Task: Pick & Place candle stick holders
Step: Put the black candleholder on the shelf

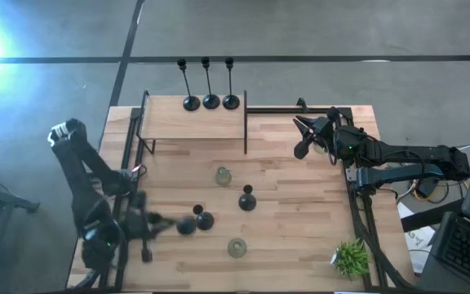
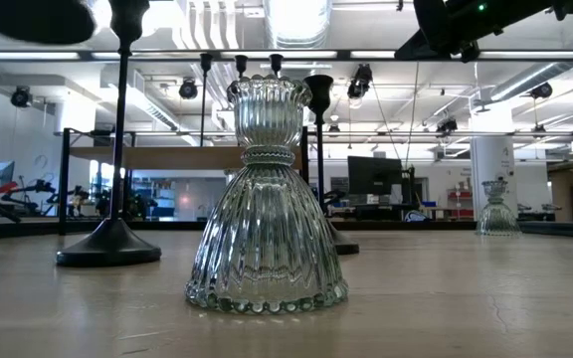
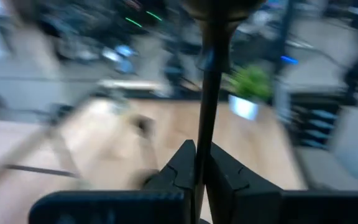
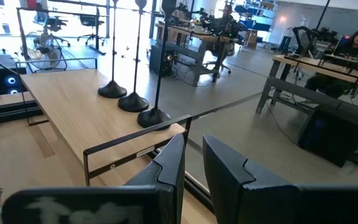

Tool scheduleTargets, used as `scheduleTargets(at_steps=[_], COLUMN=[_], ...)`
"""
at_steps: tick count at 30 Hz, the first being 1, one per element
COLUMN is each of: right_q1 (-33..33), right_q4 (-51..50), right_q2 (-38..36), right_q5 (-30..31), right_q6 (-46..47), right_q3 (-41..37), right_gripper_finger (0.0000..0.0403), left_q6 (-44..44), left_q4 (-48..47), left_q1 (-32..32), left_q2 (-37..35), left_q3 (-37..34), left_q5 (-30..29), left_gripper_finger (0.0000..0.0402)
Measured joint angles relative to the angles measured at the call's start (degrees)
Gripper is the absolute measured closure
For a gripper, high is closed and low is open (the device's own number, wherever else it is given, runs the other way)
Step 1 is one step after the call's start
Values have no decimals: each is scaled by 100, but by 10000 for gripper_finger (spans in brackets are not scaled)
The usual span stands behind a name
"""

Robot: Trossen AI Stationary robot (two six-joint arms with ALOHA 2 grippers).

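My left gripper (image 1: 160, 223) is at the near left of the table, shut on a black candle stick holder (image 1: 186, 226) with a thin stem. A second black holder (image 1: 206, 220) stands by it on its round base (image 2: 108, 250). A short black holder (image 1: 247, 200) and two glass holders (image 1: 223, 175) (image 1: 237, 247) stand mid-table; the nearer glass one fills the low view (image 2: 267, 199). Three tall black holders (image 1: 210, 100) stand on the raised shelf. My right gripper (image 1: 304, 139) is nearly shut at the far right, beside the shelf; its wrist view (image 4: 194, 168) shows nothing between the fingers. My left gripper pinches the black holder's thin stem (image 3: 204, 134) between its two fingers. The fingers come level from the table's left. The holder's round end (image 1: 188, 226) points toward the table's right. A dark oval high in the low view (image 2: 28, 18) seems to be that end, off the table.
The wooden shelf (image 1: 194, 122) with its black metal frame (image 1: 245, 122) stands at the far middle. A small green plant (image 1: 351, 257) sits at the near right corner. Bare tabletop lies between the mid-table holders and the right frame.
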Motion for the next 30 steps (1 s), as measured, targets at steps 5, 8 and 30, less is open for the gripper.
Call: scheduleTargets(at_steps=[5,8,30], right_q1=[0,0,0], right_q4=[0,0,0], right_q2=[0,0,0], right_q5=[0,0,0], right_q6=[0,-1,0], right_q3=[-2,-2,0], right_gripper_finger=[349,349,349], left_q6=[422,986,2770], left_q4=[-769,-799,-995], left_q1=[149,321,5254], left_q2=[-568,-868,-2344], left_q3=[538,739,550], left_q5=[-260,-319,659], left_gripper_finger=[384,384,384])
